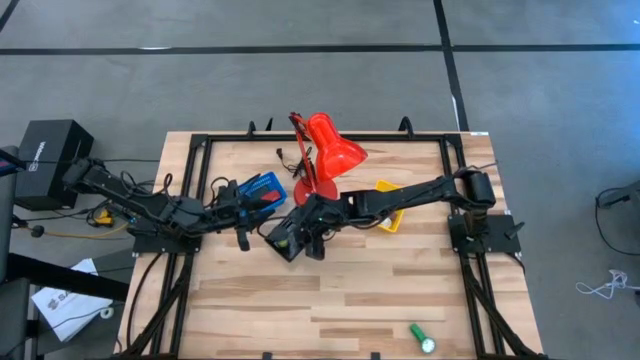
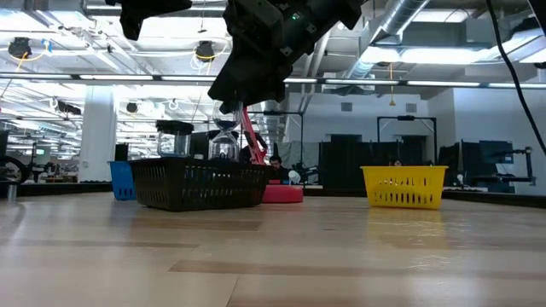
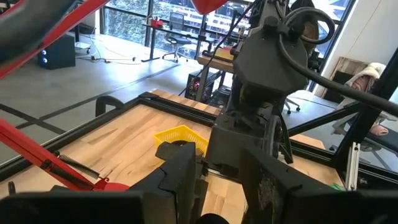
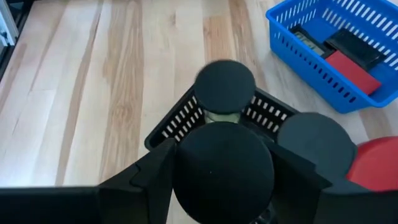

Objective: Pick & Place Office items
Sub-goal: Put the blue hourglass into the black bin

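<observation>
Right gripper (image 1: 297, 237) clamps a black-capped hourglass at the black tray (image 4: 180, 118); lower centred before releasing; left gripper's (image 1: 243, 238) jaws unclear.

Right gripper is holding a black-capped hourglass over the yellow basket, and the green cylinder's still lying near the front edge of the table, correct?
Not quite. The right gripper holds its black-capped hourglass at the black basket, as the right wrist view shows; the yellow basket sits off to the side. The green cylinder does lie near the front edge.
</observation>
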